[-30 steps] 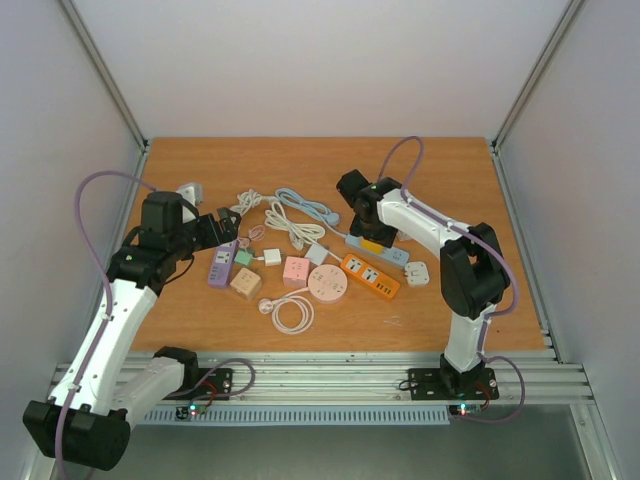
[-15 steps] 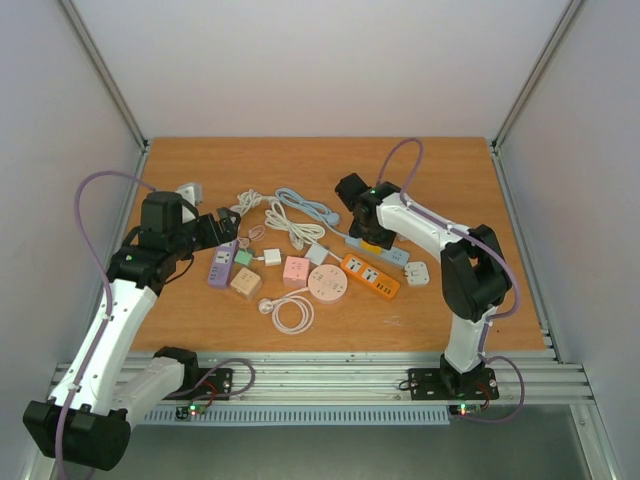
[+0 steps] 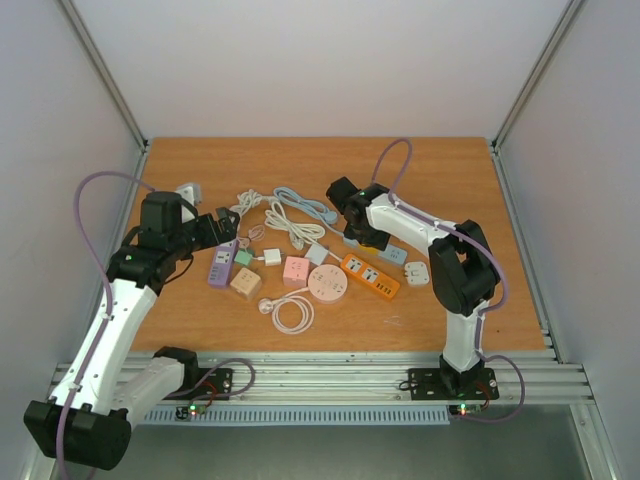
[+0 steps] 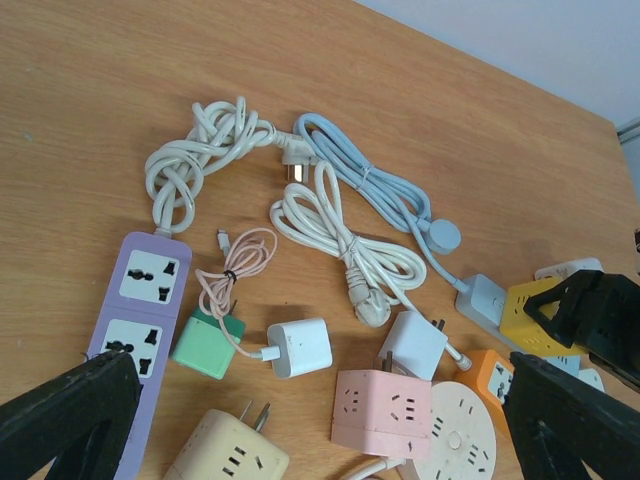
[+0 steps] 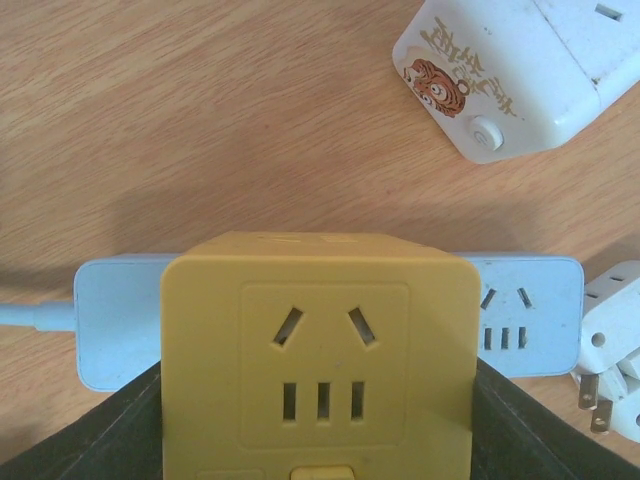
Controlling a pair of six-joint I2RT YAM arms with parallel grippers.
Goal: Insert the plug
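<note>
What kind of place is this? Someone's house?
Probably a robot lab, not a house: two white-and-black robot arms bolted to a silver metal rail, plain white walls boxing in the brown wooden table, and many colourful power strips.

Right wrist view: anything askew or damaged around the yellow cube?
Nothing stands out. The yellow cube socket sits square between the right fingers, in front of the light blue power strip. The white adapter lies tilted beyond, apparently intact.

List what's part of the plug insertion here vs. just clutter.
Job: yellow cube adapter, held in the right gripper; light blue power strip.

Lying about: purple power strip; pink cube socket; orange strip; white cartoon adapter; coiled white cable.
</note>
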